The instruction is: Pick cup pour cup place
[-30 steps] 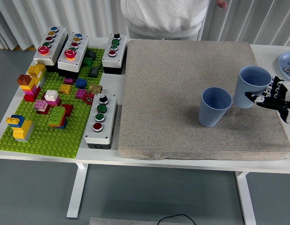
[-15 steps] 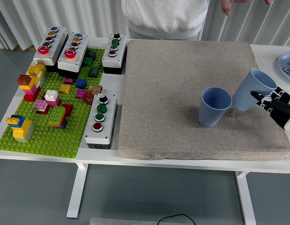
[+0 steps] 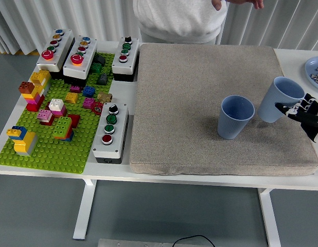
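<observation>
Head view: right hand (image 3: 303, 114) gripped a blue cup (image 3: 279, 98) by its side, tilted with mouth up-right, just right of a second, upright blue cup (image 3: 235, 117) on the grey mat (image 3: 200, 77). Person's hand (image 3: 236, 4) hung at far edge.

You are in a robotics test lab: white table (image 3: 118, 172), push-button control boxes (image 3: 110, 132), brick baseplate (image 3: 51, 149), grey pad (image 3: 200, 103).
</observation>
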